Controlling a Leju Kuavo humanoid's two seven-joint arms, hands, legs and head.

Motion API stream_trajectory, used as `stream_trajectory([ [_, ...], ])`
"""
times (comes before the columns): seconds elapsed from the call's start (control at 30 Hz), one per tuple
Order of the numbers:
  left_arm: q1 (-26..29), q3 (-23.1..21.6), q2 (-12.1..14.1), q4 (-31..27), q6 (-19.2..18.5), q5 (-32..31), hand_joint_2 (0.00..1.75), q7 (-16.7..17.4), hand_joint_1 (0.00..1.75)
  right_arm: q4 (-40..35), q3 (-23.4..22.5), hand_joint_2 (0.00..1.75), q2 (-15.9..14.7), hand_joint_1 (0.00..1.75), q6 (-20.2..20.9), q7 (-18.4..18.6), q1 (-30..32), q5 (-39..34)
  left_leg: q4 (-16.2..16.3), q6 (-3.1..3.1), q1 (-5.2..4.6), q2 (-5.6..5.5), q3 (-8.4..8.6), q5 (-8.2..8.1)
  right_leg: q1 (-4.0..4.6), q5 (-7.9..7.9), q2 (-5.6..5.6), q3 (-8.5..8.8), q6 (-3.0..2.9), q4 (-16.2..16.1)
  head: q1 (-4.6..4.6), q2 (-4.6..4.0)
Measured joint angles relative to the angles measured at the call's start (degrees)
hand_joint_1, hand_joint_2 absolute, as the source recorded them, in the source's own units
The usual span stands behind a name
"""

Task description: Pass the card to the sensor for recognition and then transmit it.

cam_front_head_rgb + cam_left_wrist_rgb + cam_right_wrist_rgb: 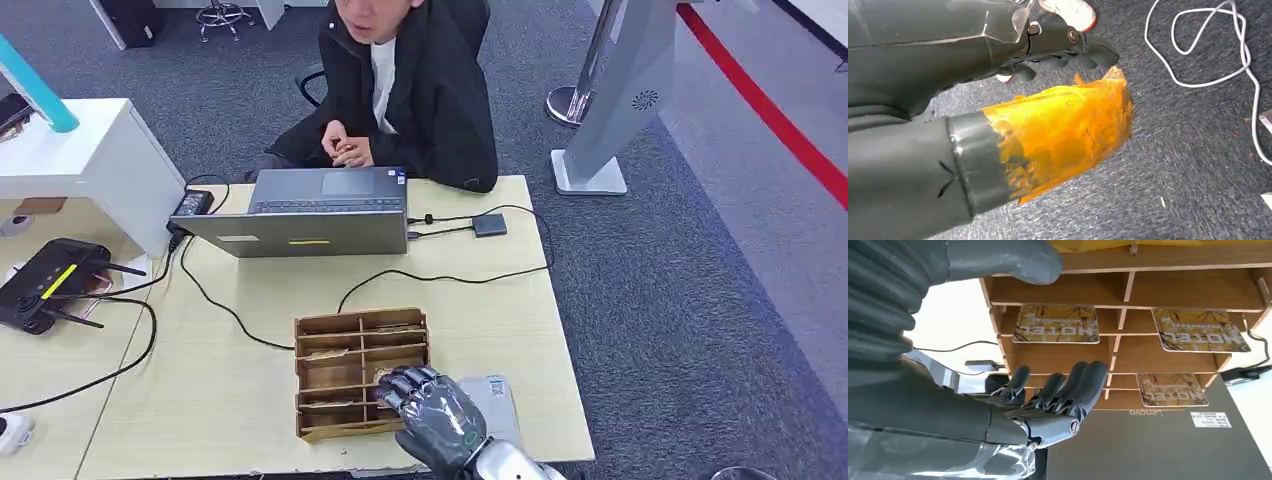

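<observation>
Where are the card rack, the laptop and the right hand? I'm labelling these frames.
card rack (318,324): head view, its far rim.
laptop (310,232): head view, lid's back.
right hand (432,408): head view, back of hand.

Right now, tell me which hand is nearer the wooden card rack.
Right. The right hand hovers over the card rack on the table; the left hand hangs down over the carpet, away from it.

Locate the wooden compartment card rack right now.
In the head view, the wooden compartment card rack sits near the pale table's front edge, beside the right hand.
</observation>
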Motion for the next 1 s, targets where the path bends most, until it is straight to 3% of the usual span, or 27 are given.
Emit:
stream_trajectory([
  [0.63,0.01,-0.24,0.0,0.0,0.0,0.0,0.0,0.04,0.0,0.0,-0.31,1.75,0.0,0.65,0.02,0.02,0.0,0.02,0.0,0.0,0.0,0.0,0.0,0.0,0.0,0.0,0.0,0.0,0.0,0.0,-0.02,0.0],
  [0.7,0.01,-0.24,0.0,0.0,0.0,0.0,0.0,0.04,0.0,0.02,-0.31,1.75,0.0,0.63,0.02,0.02,0.0,0.04,0.0,0.0,0.0,0.0,0.0,0.0,0.0,0.0,0.0,0.0,0.0,0.0,-0.02,0.0],
  [0.8,0.01,-0.24,0.0,0.0,-0.09,0.0,0.0,0.04,0.0,0.02,-0.31,1.75,0.0,0.47,0.04,0.04,0.0,0.11,0.0,0.0,0.0,0.0,0.0,0.0,0.0,0.0,0.0,0.0,0.0,0.0,0.0,0.0],
  [1.0,0.01,-0.24,-0.02,0.0,-0.09,0.0,0.0,0.02,0.0,0.02,-0.31,1.75,0.0,0.47,0.17,0.09,0.0,0.2,0.0,0.0,0.0,0.0,0.0,0.0,0.0,0.0,0.0,0.0,0.0,0.0,-0.02,0.0],
])
